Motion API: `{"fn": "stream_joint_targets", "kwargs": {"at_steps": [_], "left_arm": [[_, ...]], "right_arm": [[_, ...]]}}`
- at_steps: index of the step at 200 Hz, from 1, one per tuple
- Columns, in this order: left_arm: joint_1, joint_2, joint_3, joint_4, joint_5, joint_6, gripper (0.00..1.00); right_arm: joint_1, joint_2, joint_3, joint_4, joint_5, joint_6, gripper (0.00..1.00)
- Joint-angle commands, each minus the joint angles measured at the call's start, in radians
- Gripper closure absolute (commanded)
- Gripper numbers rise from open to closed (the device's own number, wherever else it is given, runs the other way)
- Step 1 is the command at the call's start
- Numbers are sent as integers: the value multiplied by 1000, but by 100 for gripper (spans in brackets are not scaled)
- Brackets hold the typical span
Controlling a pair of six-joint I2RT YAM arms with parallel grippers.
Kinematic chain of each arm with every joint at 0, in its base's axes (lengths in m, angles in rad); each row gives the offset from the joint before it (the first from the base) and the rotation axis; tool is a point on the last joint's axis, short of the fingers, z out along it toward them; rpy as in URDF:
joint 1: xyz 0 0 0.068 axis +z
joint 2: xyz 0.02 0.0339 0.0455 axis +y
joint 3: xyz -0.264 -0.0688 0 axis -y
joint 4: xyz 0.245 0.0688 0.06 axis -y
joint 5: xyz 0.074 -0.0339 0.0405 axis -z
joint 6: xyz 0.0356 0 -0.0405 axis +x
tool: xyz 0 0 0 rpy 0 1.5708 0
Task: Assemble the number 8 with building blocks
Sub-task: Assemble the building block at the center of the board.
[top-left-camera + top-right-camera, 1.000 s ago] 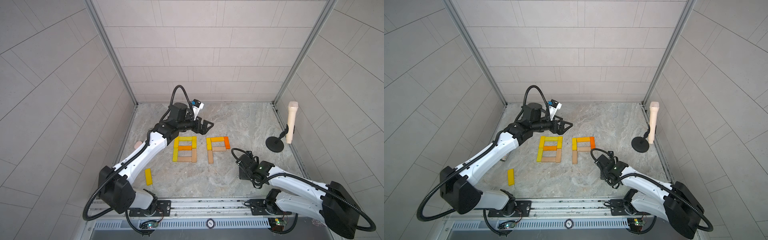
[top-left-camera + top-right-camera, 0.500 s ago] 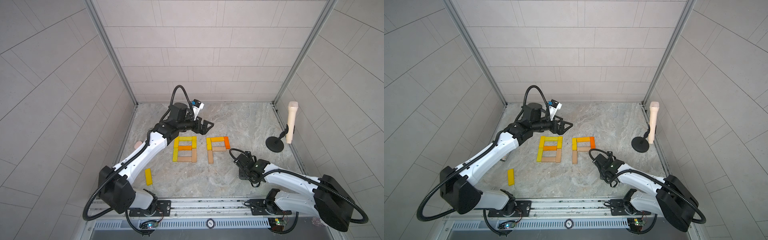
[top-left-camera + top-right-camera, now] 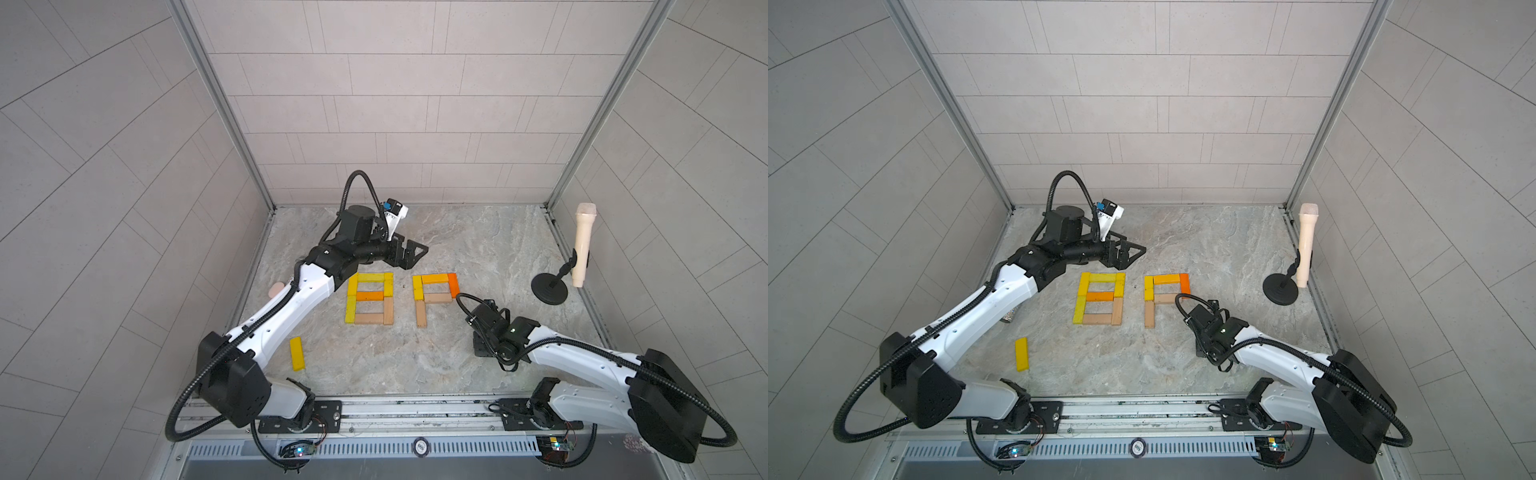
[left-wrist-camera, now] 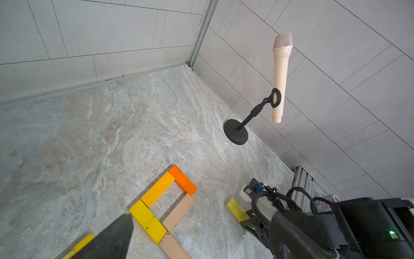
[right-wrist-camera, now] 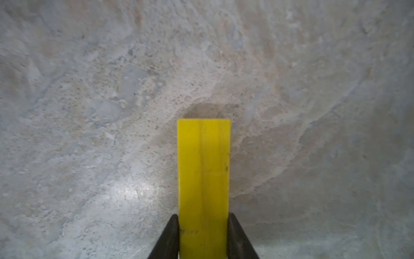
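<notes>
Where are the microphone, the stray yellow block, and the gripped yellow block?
microphone (image 3: 583,237): in a top view, mid-handle.
stray yellow block (image 3: 297,353): in a top view, top face centre.
gripped yellow block (image 5: 203,179): right wrist view, mid-face.

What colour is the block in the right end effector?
The block is yellow, best seen in the right wrist view.

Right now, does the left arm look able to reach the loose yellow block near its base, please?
Probably yes: the loose yellow block lies alone on the table, beside the left arm, whose jaws stand open, empty.
</notes>
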Motion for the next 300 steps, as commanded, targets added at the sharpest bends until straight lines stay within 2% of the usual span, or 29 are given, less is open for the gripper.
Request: {"fn": "stream_joint_targets", "kwargs": {"at_steps": [1,68,103,141,186,217,264,300], "left_arm": [[-6,-13,-3,21,4,6,0],[-6,-24,-2,10,-3,17,0],[-4,-59,22,-129,-31,57,0],[-4,-173,-57,-234,-99,123,0],[-4,-307,-196,-262,-191,129,0],[-6,-357,-262,-234,-160,138,3],[-9,-395,-345,-213,-43,105,0],[-14,-500,-402,-249,-42,102,0]], "right_arm": [[1,17,31,13,-4,-28,69],[2,119,87,49,-27,-51,69],[1,162,96,73,-34,-56,69],[0,191,131,97,-38,-56,69],[1,201,127,119,-40,-54,69],[0,195,121,124,-47,-56,69],[-9,190,118,125,-54,-64,69],[-26,194,115,136,-80,-75,69]]}}
